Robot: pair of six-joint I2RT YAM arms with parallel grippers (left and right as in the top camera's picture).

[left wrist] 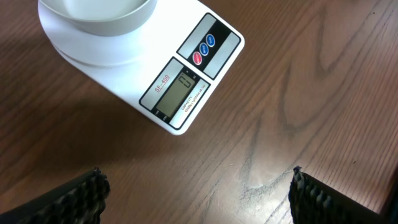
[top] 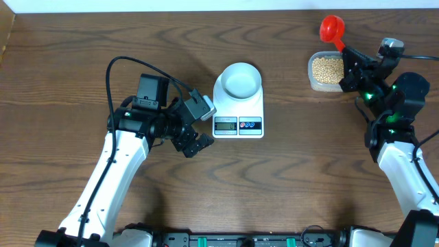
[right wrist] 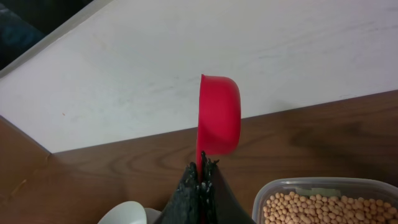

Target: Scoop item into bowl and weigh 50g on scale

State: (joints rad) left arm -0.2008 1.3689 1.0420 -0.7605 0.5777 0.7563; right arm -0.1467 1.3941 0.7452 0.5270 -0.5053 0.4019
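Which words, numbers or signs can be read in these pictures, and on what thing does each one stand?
"SF-400": printed on the scale, beside its display.
"0": the digit shown on the display.
Small print under the display: too small to read.
Marks on the red and blue buttons: too small to read.
No other text is visible.

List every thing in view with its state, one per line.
bowl, empty, on the scale
scale, on, reading looks like zero
clear tub, open, holding beans
red scoop, held, looks empty
left gripper, open, holding nothing
right gripper, shut on red scoop
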